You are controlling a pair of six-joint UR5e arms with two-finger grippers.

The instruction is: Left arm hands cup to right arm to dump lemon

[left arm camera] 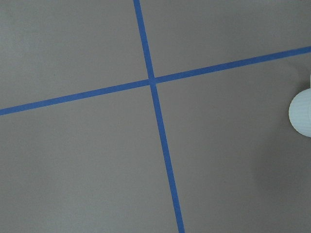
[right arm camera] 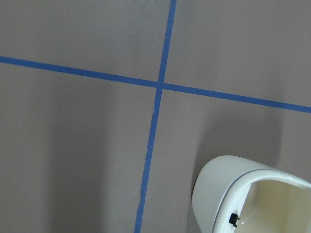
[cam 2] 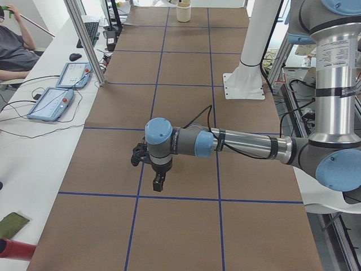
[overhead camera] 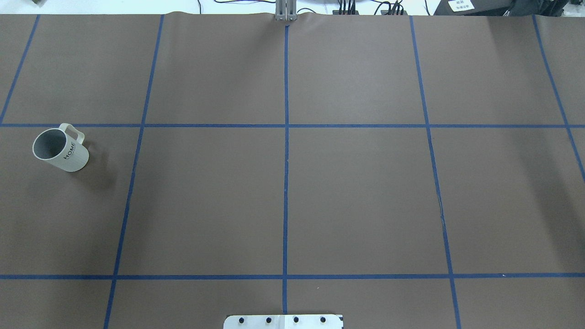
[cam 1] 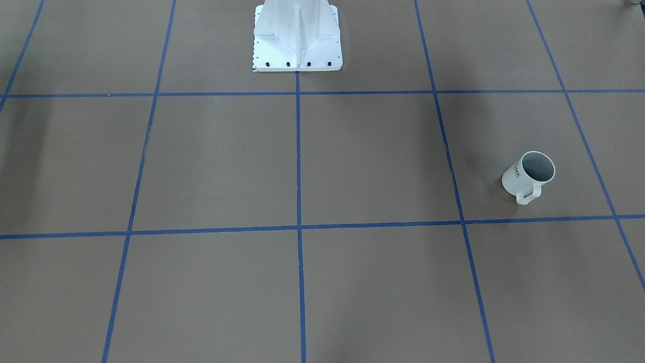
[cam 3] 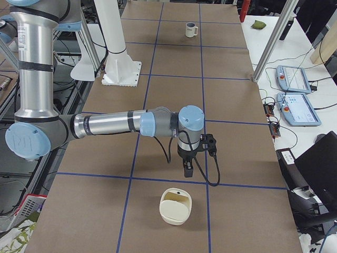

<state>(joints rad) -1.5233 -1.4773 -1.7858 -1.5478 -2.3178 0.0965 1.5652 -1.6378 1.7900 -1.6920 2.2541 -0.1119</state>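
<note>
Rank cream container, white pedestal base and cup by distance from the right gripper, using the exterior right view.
From the right gripper:
1. cream container, just beyond the fingertips, on the camera's side.
2. white pedestal base, mid-table, at the robot's edge.
3. cup, at the table's far end.

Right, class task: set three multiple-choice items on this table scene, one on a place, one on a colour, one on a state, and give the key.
1. In the overhead view, the cup stands: A far left; B centre; C far right.
2. The tape lines on the table are: A red; B blue; C yellow.
3. The cup is: A on its side; B held in fingers; C upright, untouched.
Key: A, it sits by the view's left edge; B, the grid is blue in every view; C, its mouth faces up and nothing touches it.
</note>
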